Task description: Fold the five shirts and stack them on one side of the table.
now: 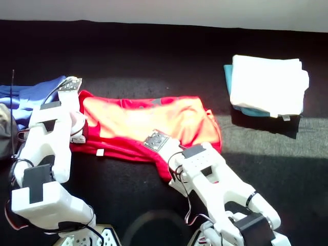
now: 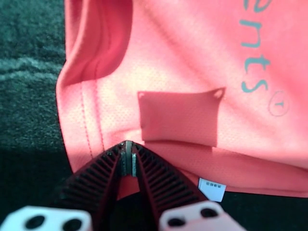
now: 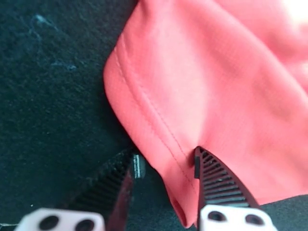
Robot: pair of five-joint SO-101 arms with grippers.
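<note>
Step in hand, as I judge it: folding the red shirt [image 1: 148, 120], with both arms taking hold along its near hem.

- The red shirt is lying spread across the middle of the counter [image 1: 154, 51], partly doubled over, with its near edge rumpled.
- The left claw [image 2: 127, 147] is sitting with its jaws together, pinching the stitched hem at the shirt's left end, near a small white tag [image 2: 211, 188].
- The right claw [image 3: 165, 154] is standing with its jaws apart, straddling the hem at a rounded corner; it is not yet gripping.
- Two folded shirts are already lying stacked at the far right, a white shirt [image 1: 266, 84] over a teal shirt [image 1: 228, 77]. A blue shirt [image 1: 31, 95] is waiting, crumpled, at the left.

Next move, judged: the right claw is needing to close on the hem, so that it alone can fold its corner in while the left claw stays in place.

Materials: the red fabric is looking like a thin, fine mesh knit with a double-stitched hem, limp and prone to sagging. The counter covering is looking dark and felt-like.
</note>
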